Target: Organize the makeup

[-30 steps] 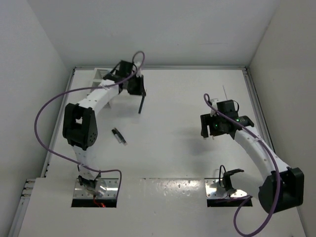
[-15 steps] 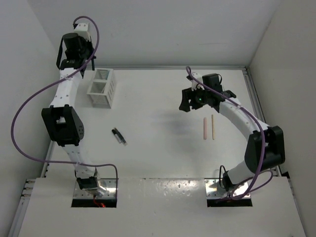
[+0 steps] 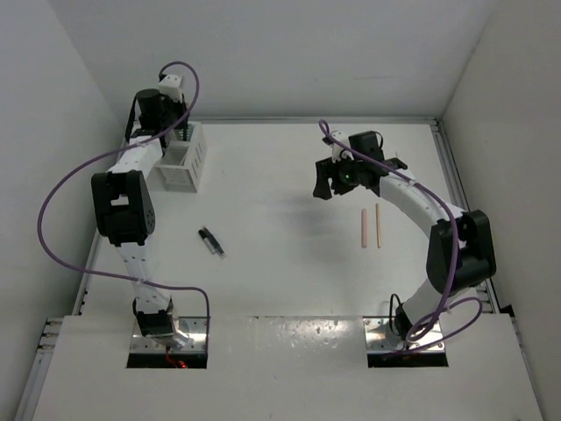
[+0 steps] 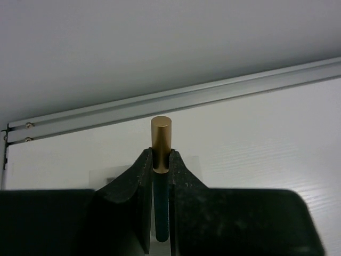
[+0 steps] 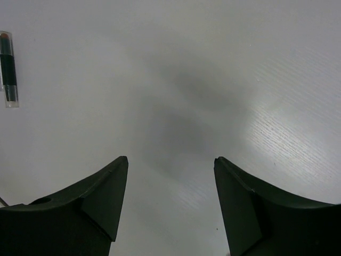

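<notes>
Left arm has swung in closer over the white slotted box (image 3: 184, 160) at the far left corner of the worktop (image 3: 280, 281); half a second back it was raised higher against the wall. The right arm has only crept a bit toward the middle. Nothing lying on the surface has shifted.

Setting-wise it's a plain white worktop boxed in by white walls on the left, right and far sides, with a metal rail along the far edge. There's a soft grey shadow on the surface under the right gripper (image 3: 329, 181).

The left gripper (image 4: 161, 160) is pinched narrow on the black stick with gold end (image 4: 161, 133). The stick stands upright between the fingers, gold tip poking out above them.

The right gripper's jaws stand wide with nothing between them, hovering over bare worktop right of centre.

The pink stick (image 3: 363, 228) and tan stick (image 3: 378, 225) lie side by side, parallel and just apart, toward the right edge. Two short black tubes lie side by side left of centre, well apart from the box.
</notes>
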### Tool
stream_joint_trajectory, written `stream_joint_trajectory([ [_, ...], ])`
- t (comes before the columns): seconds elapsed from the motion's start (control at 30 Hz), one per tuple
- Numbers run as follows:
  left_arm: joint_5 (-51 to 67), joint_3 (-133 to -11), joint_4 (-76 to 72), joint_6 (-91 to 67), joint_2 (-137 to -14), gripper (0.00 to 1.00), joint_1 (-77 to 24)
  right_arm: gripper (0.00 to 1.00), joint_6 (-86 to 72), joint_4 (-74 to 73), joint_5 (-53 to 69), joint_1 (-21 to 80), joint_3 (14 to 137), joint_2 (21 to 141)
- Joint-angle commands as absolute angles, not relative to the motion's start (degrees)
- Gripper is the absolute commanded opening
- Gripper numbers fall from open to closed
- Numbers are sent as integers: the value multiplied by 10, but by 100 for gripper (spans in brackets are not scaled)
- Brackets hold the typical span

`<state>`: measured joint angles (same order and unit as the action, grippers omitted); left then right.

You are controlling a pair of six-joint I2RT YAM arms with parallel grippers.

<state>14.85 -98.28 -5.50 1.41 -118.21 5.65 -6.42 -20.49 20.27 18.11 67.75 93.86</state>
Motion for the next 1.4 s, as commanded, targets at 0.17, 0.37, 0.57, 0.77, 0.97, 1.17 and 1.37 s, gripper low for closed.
stream_joint_trajectory([
  [0.17, 176, -900, -137, 56, -1163, 11, 68, 67, -47, -279, 147, 161, 708, 939],
  [0.37, 176, -921, -67, 56, -1152, 46, 81, 71, -27, -447, 113, 65, 888, 1028],
  [0.57, 145, -980, 30, 68, -1131, 47, 86, 68, -17, -474, 54, -20, 1003, 1115],
  [0.77, 145, -1011, 78, 87, -1101, 52, 86, 64, -15, -512, 4, -83, 1113, 1233],
  [0.97, 164, -1039, 107, 87, -1090, 53, 86, 64, -4, -494, -11, -116, 1137, 1308],
  [1.17, 184, -1050, 118, 57, -1090, 53, 86, 60, -6, -486, 44, -136, 1151, 1342],
  [1.37, 178, -1069, 124, 58, -1090, 53, 81, 59, 43, -491, 39, -121, 1147, 1365],
])
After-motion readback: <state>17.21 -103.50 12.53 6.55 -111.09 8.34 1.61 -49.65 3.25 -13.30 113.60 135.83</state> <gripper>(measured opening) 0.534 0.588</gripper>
